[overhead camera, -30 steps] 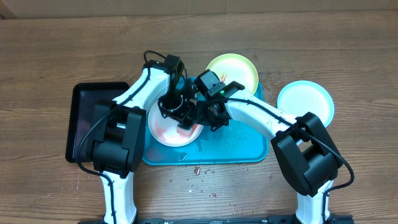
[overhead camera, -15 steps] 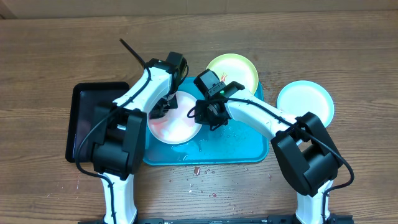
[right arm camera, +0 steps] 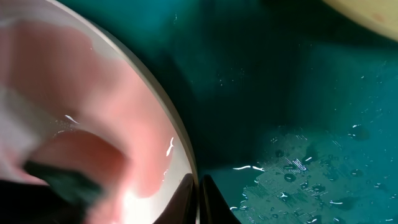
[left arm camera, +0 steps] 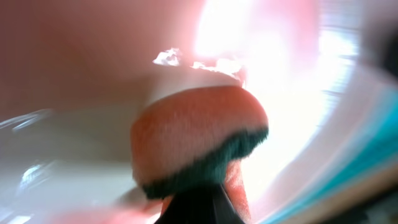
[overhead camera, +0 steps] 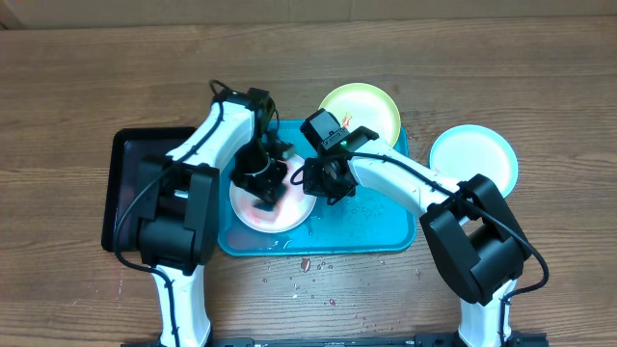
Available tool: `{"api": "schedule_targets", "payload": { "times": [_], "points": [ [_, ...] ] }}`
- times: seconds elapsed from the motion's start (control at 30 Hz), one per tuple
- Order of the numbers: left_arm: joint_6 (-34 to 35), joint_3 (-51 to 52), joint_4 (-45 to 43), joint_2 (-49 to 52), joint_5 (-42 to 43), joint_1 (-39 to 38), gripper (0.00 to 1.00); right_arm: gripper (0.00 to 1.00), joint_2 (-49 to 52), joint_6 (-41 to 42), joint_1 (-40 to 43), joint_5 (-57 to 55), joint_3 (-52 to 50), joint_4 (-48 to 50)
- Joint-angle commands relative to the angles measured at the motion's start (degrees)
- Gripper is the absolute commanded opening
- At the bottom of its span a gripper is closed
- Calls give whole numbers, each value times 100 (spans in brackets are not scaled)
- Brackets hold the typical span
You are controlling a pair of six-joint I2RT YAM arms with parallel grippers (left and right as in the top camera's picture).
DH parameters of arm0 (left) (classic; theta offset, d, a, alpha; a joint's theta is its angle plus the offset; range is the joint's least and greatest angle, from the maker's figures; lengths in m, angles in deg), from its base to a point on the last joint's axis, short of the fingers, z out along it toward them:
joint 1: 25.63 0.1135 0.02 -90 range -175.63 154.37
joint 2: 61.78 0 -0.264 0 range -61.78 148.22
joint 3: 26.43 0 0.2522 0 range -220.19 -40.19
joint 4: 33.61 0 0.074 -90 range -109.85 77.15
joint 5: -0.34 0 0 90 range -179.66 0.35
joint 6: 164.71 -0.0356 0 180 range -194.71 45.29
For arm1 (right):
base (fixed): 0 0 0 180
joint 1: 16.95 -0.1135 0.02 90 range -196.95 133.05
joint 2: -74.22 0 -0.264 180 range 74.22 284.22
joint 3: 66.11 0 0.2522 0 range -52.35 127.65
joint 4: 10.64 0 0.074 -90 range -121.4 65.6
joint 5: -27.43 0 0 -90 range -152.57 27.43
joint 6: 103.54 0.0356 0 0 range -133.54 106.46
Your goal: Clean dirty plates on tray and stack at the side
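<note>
While the round pinkish-white plastic plate (overhead camera: 286, 214) lies flat in the large turquoise rectangular plastic tray (overhead camera: 376, 229), directly beneath the left gripper (overhead camera: 262, 181), the step in hand is judged to be scrubbing. The left gripper is clamped on an orange sponge with a dark green scouring layer (left arm camera: 199, 134), which is pressed onto the wet, red-tinted plate centre. The right gripper (right arm camera: 198, 194), just beside the left one, pinches the plate rim with its jaws nearly together, steadying it. Beyond the right gripper, a yellow-green round plate (overhead camera: 371, 106) sits at the tray's far corner. Outboard of the right arm, a light blue round plate (overhead camera: 472, 159) rests on the wooden table (overhead camera: 501, 58). Next move, as a judgement: wipe until the red film clears, then lift the sponge clear so the plate can go to the stack
</note>
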Motion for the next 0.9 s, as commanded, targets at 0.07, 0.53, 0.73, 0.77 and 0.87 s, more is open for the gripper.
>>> {"api": "schedule_targets", "payload": {
  "times": [0.07, 0.53, 0.73, 0.77, 0.87],
  "points": [
    [-1141, 81, -203, 120, 1390, -76, 4, 4, 20, 7, -15, -87, -24, 39],
    [3193, -247, -1805, 120, -2771, 260, 4, 4, 20, 9, -15, -90, -24, 42],
    [3816, -1246, -664, 120, -3873, 273, 4, 4, 20, 9, -15, -90, -24, 44],
    [3755, -1445, -540, 120, -3845, 273, 4, 4, 20, 9, -15, -90, -24, 48],
    [3357, -2275, 9, 120, -3604, 280, 4, 4, 20, 7, -15, -90, -24, 61]
  ]
}}
